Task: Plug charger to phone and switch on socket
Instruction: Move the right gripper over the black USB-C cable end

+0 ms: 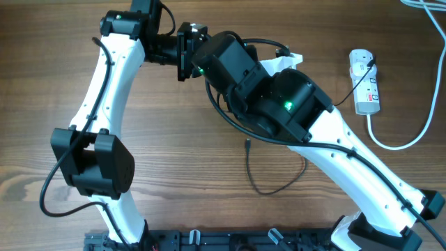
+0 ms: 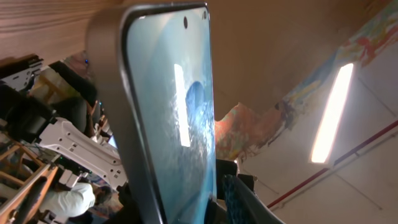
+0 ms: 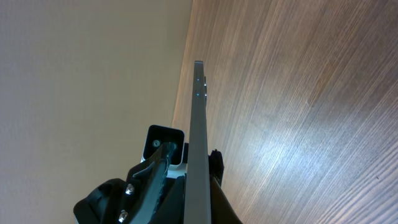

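Up at 12 o'clock over the counter (image 1: 174, 153), the left end effector (image 1: 182, 50) meets the phone (image 2: 168, 112); whether it grips cannot be told. Beside it, the right end effector (image 3: 199, 205) pinches the phone on edge. Toward 6 o'clock lies the charger (image 1: 268, 187), tip pointing to 12, nearer the right arm. The socket (image 1: 365, 82) sits at 3 o'clock.
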